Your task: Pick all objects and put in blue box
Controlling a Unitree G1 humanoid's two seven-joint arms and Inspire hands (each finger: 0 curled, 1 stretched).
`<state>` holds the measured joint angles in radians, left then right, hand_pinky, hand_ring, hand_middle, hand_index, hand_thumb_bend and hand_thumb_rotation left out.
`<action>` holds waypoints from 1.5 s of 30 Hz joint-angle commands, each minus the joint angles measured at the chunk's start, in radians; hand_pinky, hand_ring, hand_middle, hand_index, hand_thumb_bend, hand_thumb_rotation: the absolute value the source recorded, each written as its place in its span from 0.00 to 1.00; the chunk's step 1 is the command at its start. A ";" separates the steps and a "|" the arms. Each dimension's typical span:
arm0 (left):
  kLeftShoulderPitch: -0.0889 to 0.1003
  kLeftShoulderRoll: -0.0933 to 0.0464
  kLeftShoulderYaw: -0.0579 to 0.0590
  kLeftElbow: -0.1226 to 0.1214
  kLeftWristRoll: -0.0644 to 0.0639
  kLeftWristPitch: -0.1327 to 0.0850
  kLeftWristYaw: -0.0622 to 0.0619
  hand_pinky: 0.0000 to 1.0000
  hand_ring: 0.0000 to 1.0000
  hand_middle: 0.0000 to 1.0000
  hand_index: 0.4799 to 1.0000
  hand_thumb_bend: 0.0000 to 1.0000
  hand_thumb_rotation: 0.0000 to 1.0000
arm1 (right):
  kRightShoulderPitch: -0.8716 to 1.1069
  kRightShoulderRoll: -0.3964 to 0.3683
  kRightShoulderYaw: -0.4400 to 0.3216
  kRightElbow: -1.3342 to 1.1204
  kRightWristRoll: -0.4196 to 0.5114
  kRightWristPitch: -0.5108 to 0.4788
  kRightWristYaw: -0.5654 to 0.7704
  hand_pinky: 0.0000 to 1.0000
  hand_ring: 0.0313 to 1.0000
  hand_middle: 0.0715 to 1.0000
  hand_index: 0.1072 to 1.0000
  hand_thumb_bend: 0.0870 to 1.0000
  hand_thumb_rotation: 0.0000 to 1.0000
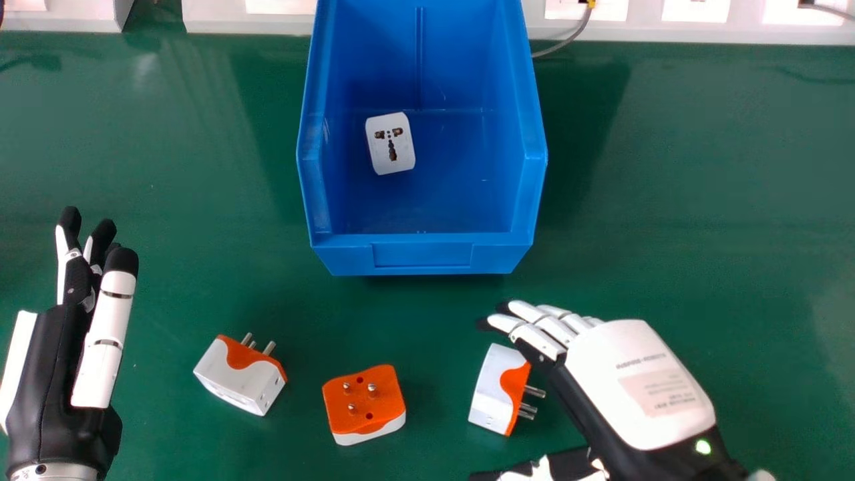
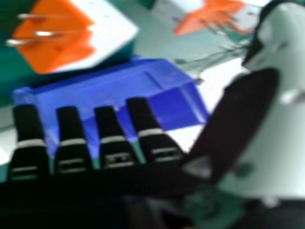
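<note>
Running off the head view's top, blue box (image 1: 422,255) beyond empty, straight-fingered right hand (image 1: 628,381).

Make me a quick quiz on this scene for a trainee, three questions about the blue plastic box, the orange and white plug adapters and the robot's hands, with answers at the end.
1. Multiple choice: how many adapters are inside the blue plastic box?
a) none
b) one
c) three

2. True or false: in the head view, the middle orange and white plug adapter on the green table lies with its metal pins pointing down.

3. Fill in the blank: the hand nearer to an adapter on the table is the robot's ____ one.

Key: 1: b, a white adapter. 2: false, its pins point up. 3: right, as the right hand is close beside one.
</note>
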<state>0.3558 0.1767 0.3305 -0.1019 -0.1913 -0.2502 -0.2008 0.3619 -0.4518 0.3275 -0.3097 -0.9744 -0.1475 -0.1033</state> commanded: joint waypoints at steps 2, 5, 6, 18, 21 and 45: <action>-0.004 0.014 0.008 -0.024 0.014 -0.018 0.008 1.00 1.00 1.00 1.00 0.44 0.87 | -0.045 0.017 0.009 0.028 -0.019 0.018 0.012 0.70 0.80 0.84 0.78 0.62 0.60; -0.005 0.011 0.007 -0.037 0.001 0.001 0.008 1.00 1.00 1.00 1.00 0.42 0.86 | -0.081 0.028 0.017 0.067 -0.027 0.037 0.031 0.69 0.81 0.84 0.79 0.62 0.63; -0.005 0.008 0.006 -0.042 -0.004 0.006 0.009 1.00 1.00 1.00 1.00 0.41 0.85 | -0.091 0.032 0.020 0.082 -0.028 0.042 0.029 0.69 0.81 0.84 0.79 0.62 0.63; -0.013 0.017 0.011 -0.045 -0.012 0.021 0.002 1.00 1.00 1.00 1.00 0.41 0.86 | -0.166 0.060 0.045 0.173 -0.051 0.102 0.036 0.72 0.83 0.85 0.80 0.63 0.65; -0.012 0.017 0.013 -0.048 -0.021 0.025 -0.002 1.00 1.00 1.00 1.00 0.40 0.86 | -0.177 0.062 0.051 0.190 -0.057 0.109 0.026 0.70 0.82 0.84 0.80 0.63 0.65; -0.025 0.019 0.018 -0.054 -0.008 0.041 0.008 1.00 1.00 1.00 1.00 0.40 0.83 | -0.301 0.070 0.156 0.402 -0.099 0.192 0.000 0.70 0.80 0.83 0.78 0.65 0.61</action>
<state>0.3367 0.1820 0.3389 -0.1405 -0.1966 -0.2046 -0.1947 0.0510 -0.3820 0.4689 0.0575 -1.0727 0.0343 -0.1202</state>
